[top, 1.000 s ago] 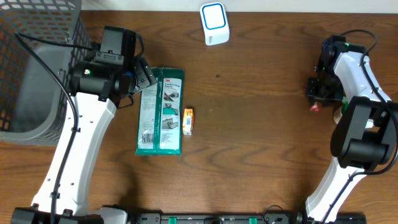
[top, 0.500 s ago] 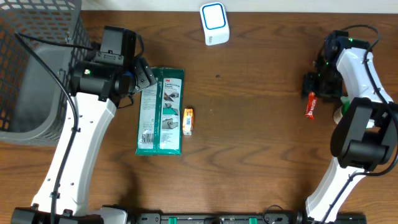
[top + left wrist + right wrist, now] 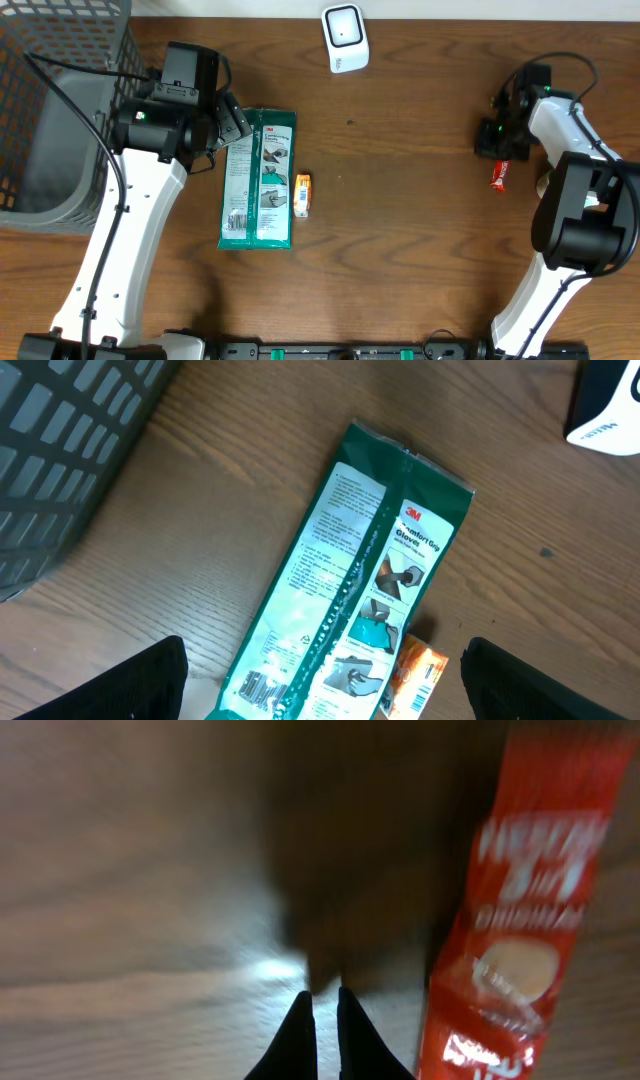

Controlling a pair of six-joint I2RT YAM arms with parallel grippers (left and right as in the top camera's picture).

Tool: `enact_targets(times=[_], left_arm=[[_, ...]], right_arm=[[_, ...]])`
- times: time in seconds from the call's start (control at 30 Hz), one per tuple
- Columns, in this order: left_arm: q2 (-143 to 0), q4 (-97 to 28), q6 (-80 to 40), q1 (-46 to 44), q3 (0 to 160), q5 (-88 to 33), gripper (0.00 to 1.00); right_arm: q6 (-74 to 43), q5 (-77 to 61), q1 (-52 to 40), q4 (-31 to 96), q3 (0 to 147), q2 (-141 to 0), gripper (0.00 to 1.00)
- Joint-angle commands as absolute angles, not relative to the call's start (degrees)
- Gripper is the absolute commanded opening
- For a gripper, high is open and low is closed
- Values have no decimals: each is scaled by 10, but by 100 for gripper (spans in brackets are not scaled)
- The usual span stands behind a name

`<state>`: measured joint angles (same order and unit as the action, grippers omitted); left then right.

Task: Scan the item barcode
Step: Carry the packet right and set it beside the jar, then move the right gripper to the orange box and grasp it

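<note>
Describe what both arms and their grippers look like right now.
Both arms have glossy white link shells with black joint housings: the left arm and the right arm. Thin black cables run along each. The left gripper and right gripper are black, with small green lights glowing near the wrists. The right fingers taper to slim dark points.

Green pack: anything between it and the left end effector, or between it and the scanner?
Nothing visible. The open left end effector hangs over the pack; bare table runs to the scanner. The orange item lies aside.
</note>
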<state>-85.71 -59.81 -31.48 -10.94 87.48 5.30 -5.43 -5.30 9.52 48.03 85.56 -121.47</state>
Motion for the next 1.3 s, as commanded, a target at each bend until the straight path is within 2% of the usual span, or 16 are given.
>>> enact_targets(times=[0.0, 0.17, 0.33, 0.5, 0.73, 0.83, 0.93, 1.1, 1.17, 1.2, 1.23, 1.27], left_arm=[[-855, -600, -311, -108, 879, 60, 88], [-855, -600, -311, -108, 879, 60, 88], [-855, -600, -311, -108, 879, 61, 88], [-855, -600, -311, -108, 879, 61, 88], [-855, -600, -311, -108, 879, 60, 88], [-855, -600, -311, -108, 879, 61, 88], [-855, -600, -311, -108, 879, 60, 88], [-855, -600, -311, -108, 879, 61, 88], [-855, -600, -311, -108, 879, 61, 88], [-855, -600, -311, -108, 879, 60, 88], [-855, -600, -311, -108, 879, 61, 88], [-855, -600, -311, -108, 879, 60, 88]], right_arm=[[-55, 8, 103, 492, 839, -1214, 7], [-55, 132, 110, 521, 839, -1214, 11], [-55, 138, 122, 521, 839, -1214, 13], [-55, 70, 120, 557, 883, -1214, 15], [-50, -115, 86, 692, 1020, -1214, 25], [-11, -257, 55, 733, 1054, -1211, 42], [-8, -360, 10, 746, 1058, -1202, 52], [-72, -352, -81, 746, 1057, -1201, 60], [-98, -348, -117, 736, 1057, -1201, 68], [-110, -348, -131, 730, 1057, -1201, 74], [-124, -348, -150, 724, 1057, -1201, 97], [-134, -348, -161, 721, 1057, -1201, 99]])
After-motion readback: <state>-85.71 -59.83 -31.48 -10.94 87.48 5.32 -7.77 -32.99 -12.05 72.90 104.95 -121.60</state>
